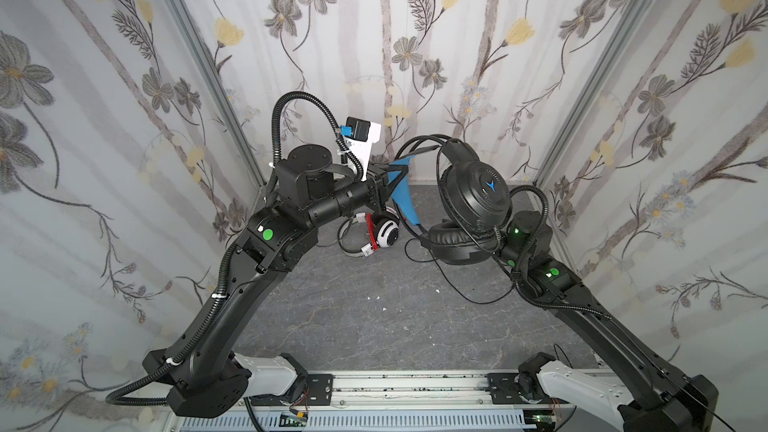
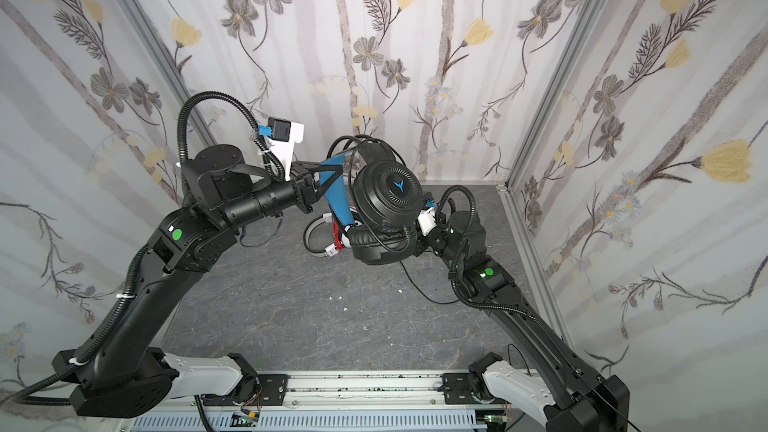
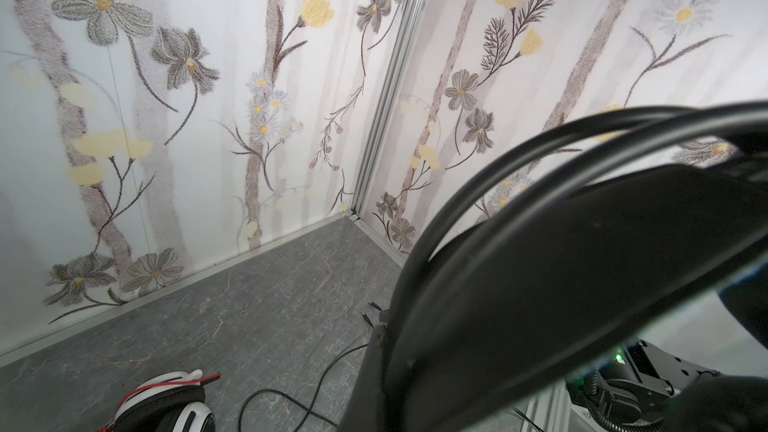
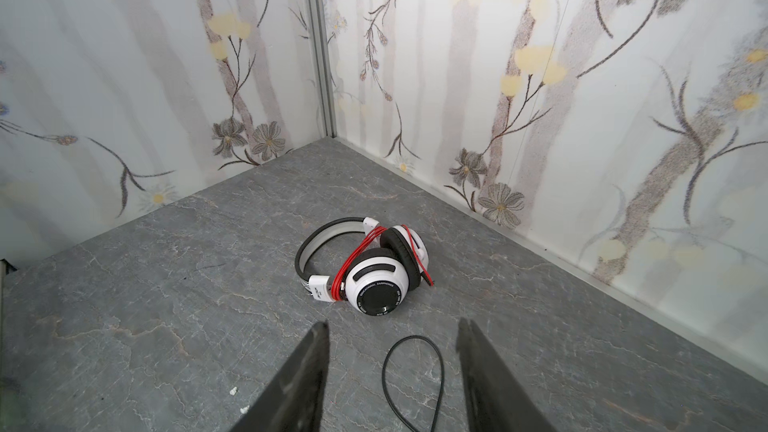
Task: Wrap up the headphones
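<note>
Headphones in two pairs share my workspace. My left arm arches up with its forearm level, and the black left end effector (image 1: 403,169) is closed tight against the raised set. The contact point is hidden, but I judge it carries that set. On the grey veined bench (image 1: 374,326) below lies the white over-ear headset (image 4: 374,284), its thin red cord (image 4: 353,259) already wound round it. In mid-air hangs the bulky black headset with blue emblem (image 1: 476,195). Its black cord (image 1: 465,292) is partly looped over the band and otherwise trails on the bench. With a rigid band and soft pads, the band is the place to grip; the limp, springy cord wants a firm pinch. My right arm reaches low beneath, right end effector (image 4: 390,322) half spread, empty.
</note>
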{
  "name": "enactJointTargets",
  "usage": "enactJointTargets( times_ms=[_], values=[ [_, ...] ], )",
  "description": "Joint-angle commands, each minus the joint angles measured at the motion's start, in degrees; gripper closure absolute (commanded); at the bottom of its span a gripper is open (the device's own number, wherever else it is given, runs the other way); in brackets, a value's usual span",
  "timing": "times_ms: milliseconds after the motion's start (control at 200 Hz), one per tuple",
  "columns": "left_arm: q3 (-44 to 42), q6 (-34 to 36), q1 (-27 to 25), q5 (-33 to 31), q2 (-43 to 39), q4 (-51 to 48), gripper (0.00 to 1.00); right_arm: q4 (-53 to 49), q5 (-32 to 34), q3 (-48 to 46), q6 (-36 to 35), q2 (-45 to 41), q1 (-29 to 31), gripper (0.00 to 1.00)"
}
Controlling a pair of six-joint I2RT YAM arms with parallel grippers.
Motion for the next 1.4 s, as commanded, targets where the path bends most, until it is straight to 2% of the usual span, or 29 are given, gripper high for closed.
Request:
enactJointTargets(
  times_ms=[0, 130, 285, 450, 600, 694, 824, 1074, 1394],
  values=[
    [1.92, -2.39, 0.08, -3.95, 0.71, 4.54, 1.00, 7.18, -4.38, -1.85, 3.77, 1.03, -0.59, 0.54],
    [3.22, -4.50, 0.01, -7.97, 1.99, 4.48, 1.00, 10.04, -6.12, -5.77, 5.78, 1.59, -0.96, 0.59],
    [1.98, -6.74, 0.08, -8.17, 2.20, 8.69, 1.00, 11.93, -7.16, -8.80, 6.94, 2.35, -1.68, 0.65],
    [0.76, -9.26, 0.26, -10.34, 2.59, 12.15, 1.00, 13.01, -8.04, -13.08, 7.98, 3.27, -2.63, 0.79],
    [-1.08, -13.14, 0.35, -17.95, 3.28, 15.53, 1.00, 9.70, -8.45, -12.54, 5.98, 3.87, -2.72, 0.91],
    [-1.06, -15.09, 0.43, -23.33, 4.26, 15.83, 1.00, 3.70, -3.77, -10.26, 3.79, 3.85, -2.17, 1.00],
    [-1.98, -16.81, 0.43, -30.21, 5.39, 17.21, 1.00, -1.11, 2.78, -9.87, 1.54, 1.77, -0.61, 1.00],
    [1.28, -17.02, 0.70, -38.79, 9.86, 13.65, 1.00, -9.13, 14.25, -9.69, -1.52, -1.28, 8.69, 1.00],
    [1.47, -16.58, 1.95, -43.95, 13.23, 11.64, 1.00, -15.69, 19.27, -3.09, -3.49, 0.17, 15.70, 1.00]
  ],
)
